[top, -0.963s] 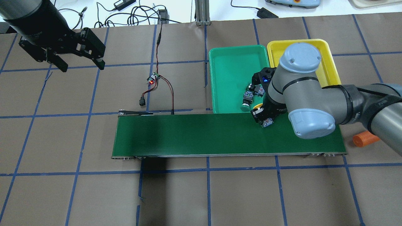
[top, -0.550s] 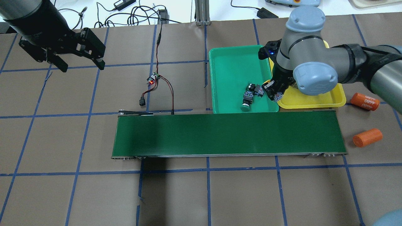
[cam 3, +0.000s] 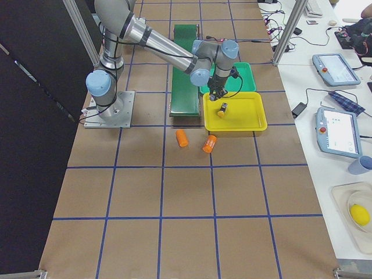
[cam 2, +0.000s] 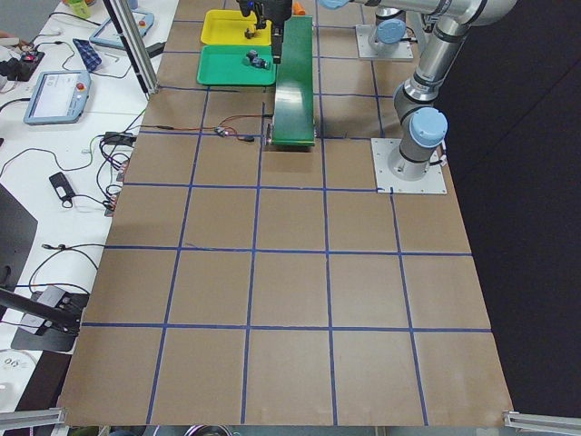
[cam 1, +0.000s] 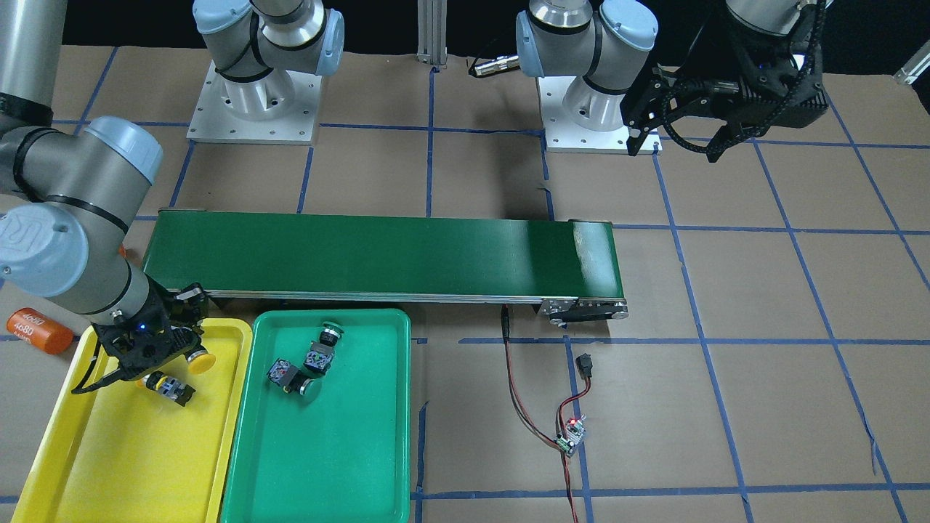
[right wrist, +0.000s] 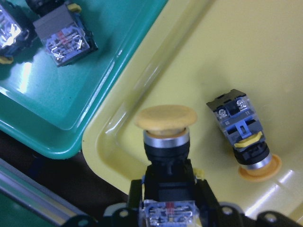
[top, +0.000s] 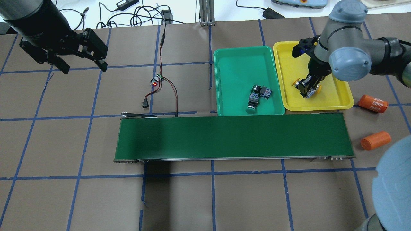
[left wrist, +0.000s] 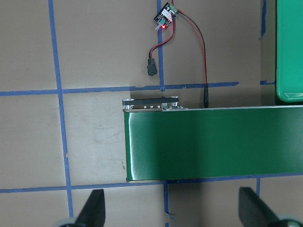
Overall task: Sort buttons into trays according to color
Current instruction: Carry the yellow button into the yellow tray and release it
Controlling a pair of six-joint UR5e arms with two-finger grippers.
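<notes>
My right gripper (top: pixel 307 89) is shut on the black body of a yellow button (right wrist: pixel 165 142), held low over the yellow tray (top: pixel 340 102) near its corner by the green tray and the belt. The held button's yellow cap (cam 1: pixel 197 359) sticks out toward the green tray (top: pixel 234 70). A second yellow button (right wrist: pixel 242 135) lies on its side in the yellow tray beside it. Two green buttons (top: pixel 252 103) (top: pixel 264 91) lie together in the green tray. My left gripper (top: pixel 83 68) hangs open and empty over the table at the far left.
A long dark-green conveyor belt (top: pixel 231 136) runs along the trays' near edge. Two orange cylinders (top: pixel 372 103) (top: pixel 375 140) lie on the table right of the yellow tray. A small circuit board (top: pixel 157 80) with red and black wires sits left of the green tray.
My right arm carried the yellow button from the green tray's near right corner, by the belt, to above the yellow tray. The left arm has not moved.
</notes>
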